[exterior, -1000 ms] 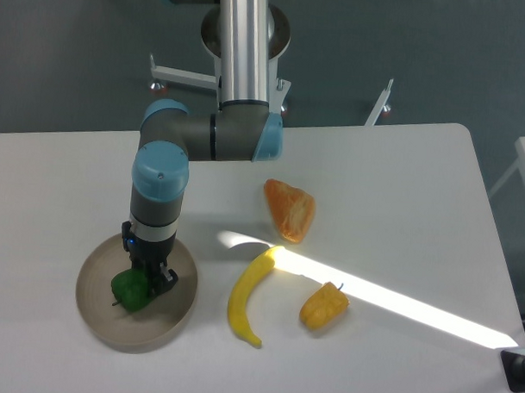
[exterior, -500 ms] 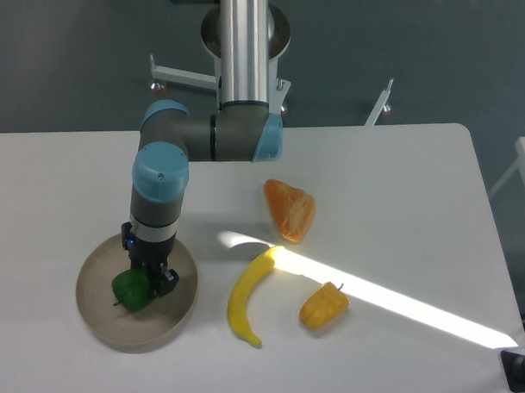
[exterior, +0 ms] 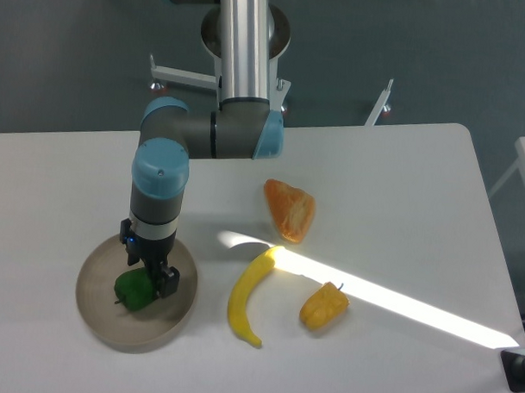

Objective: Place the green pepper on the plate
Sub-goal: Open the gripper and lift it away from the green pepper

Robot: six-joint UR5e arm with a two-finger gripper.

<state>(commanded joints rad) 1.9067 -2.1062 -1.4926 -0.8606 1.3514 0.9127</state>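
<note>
Green pepper (exterior: 135, 289) on plate (exterior: 103, 316), gripper (exterior: 153, 277) pointing down at a slight tilt.

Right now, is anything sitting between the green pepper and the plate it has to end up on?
Nothing visible is. The green pepper already lies on the plate, with the tool right at it.

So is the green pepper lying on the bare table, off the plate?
No, the green pepper sits within the rim of the plate, directly beneath the hand.
</note>
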